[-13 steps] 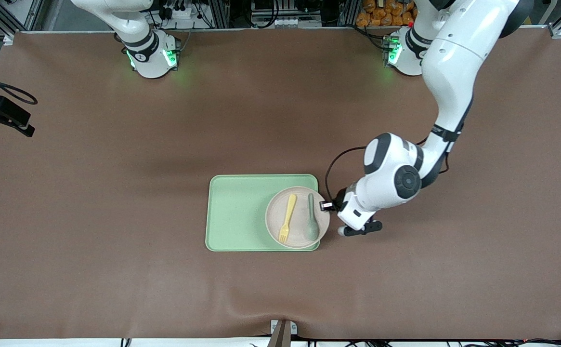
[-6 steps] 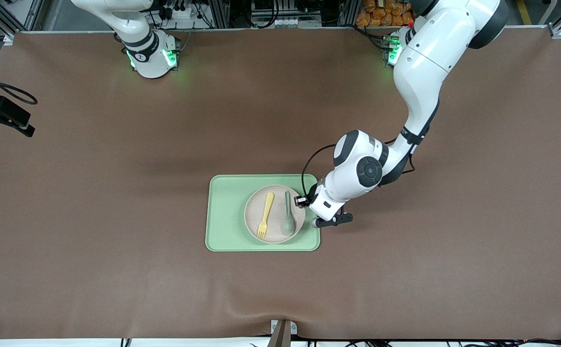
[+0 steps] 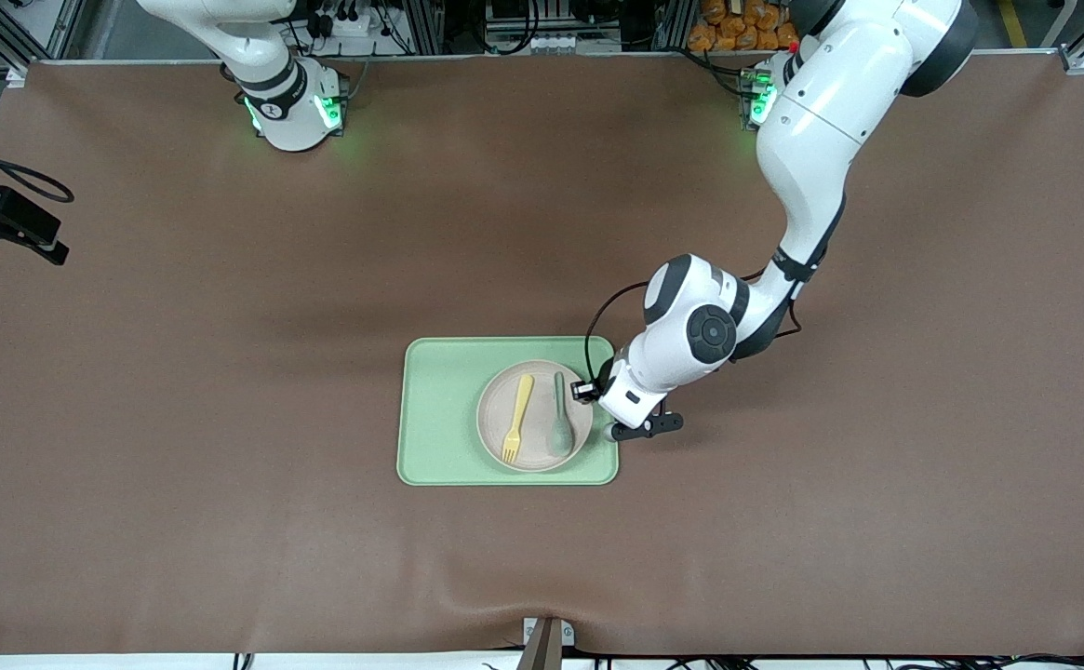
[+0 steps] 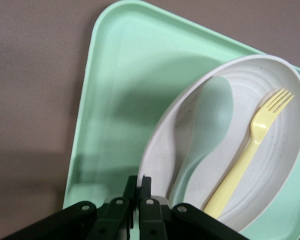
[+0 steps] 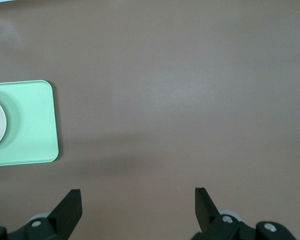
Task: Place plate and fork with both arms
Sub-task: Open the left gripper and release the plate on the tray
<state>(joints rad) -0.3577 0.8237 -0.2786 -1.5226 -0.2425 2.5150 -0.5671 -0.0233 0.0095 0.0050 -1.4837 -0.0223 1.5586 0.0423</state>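
1. The plate (image 3: 534, 415) is seen lying on the light-green tray (image 3: 439, 409), toward the tray's end nearest the left arm, with the yellow fork (image 3: 516, 419) and a grey-green spoon (image 3: 558, 426) lying side by side in it.
2. A second ago the plate overhung the tray's edge at the left arm's end; it has since been carried inward and now sits wholly within the tray, barely shifted over the last half second.
3. The left gripper (image 4: 138, 187) is closed tightly on the plate's rim, as the left wrist view shows; the plate's placing is judged nearly complete, with only release outstanding.
4. The fork is not yet handled on its own; that step is judged to remain.
5. The right gripper (image 5: 137, 207) is held wide open and empty above bare table mat (image 5: 190, 100), the arm waiting, with the tray's corner in sight.
6. No brand, label or legible writing can be made out anywhere.
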